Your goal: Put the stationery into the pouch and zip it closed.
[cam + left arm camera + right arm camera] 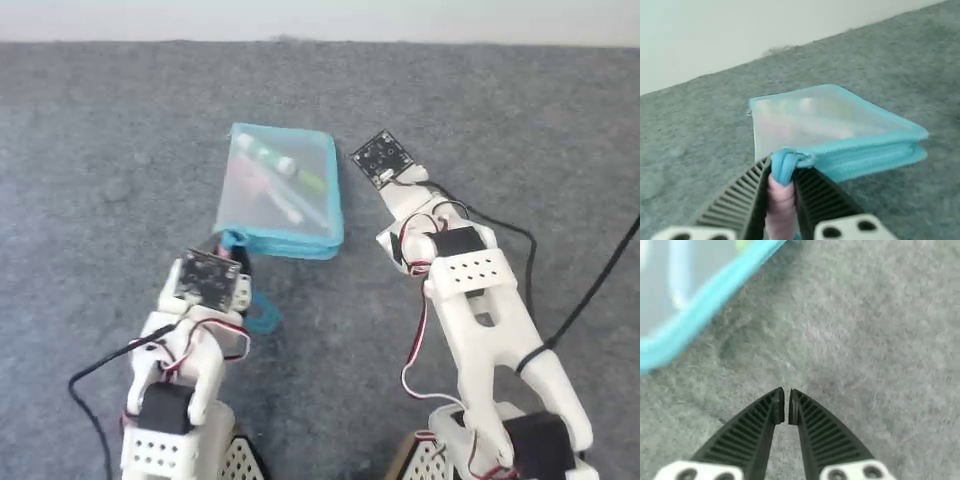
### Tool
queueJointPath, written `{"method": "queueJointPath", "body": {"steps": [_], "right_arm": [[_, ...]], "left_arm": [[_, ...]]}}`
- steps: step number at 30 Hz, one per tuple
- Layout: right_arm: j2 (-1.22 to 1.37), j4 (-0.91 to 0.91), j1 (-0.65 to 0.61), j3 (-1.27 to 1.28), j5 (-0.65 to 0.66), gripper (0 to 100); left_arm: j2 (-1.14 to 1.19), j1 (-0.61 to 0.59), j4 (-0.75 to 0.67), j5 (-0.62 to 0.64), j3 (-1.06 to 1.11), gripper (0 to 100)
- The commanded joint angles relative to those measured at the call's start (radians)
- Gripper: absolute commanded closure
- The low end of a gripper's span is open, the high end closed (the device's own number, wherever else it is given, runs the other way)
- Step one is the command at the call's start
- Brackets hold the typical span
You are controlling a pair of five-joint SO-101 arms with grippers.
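The pouch (280, 190) is translucent with teal trim and is held with its near edge raised off the grey carpet, with pens and other stationery (288, 168) showing through its side. My left gripper (781, 172) is shut on the teal strap (785, 161) at the pouch's near corner (805, 160); a pink piece sits between the fingers just behind it. A loop of that strap (263, 316) lies beside the left arm. My right gripper (786, 392) is shut with nothing in it, low over bare carpet just off the pouch's teal edge (695, 310).
Grey carpet (120, 150) covers the whole table, with open room to the left of and behind the pouch. A pale wall (740, 30) rises at the far edge. Black cables (590, 290) trail beside the right arm (470, 290).
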Motion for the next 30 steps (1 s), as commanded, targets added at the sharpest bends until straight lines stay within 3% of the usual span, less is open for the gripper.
{"method": "queueJointPath", "body": {"steps": [1, 5, 10, 16, 30], "right_arm": [[-0.01, -0.004, 0.004, -0.057, -0.018, 98.8], [-0.085, 0.05, 0.001, -0.057, -0.017, 98.0], [-0.248, 0.174, -0.059, -0.048, -0.044, 86.8], [-0.289, 0.189, -0.105, -0.025, -0.078, 79.7], [-0.288, 0.171, -0.104, -0.017, -0.078, 79.6]], "left_arm": [[-0.017, 0.121, -0.038, 0.008, 0.007, 99], [-0.017, 0.204, -0.038, 0.008, 0.028, 99], [-0.017, 0.288, -0.043, 0.008, 0.044, 98], [-0.017, 0.245, -0.043, 0.011, 0.033, 80], [-0.018, 0.187, -0.023, 0.011, -0.025, 79]]}}
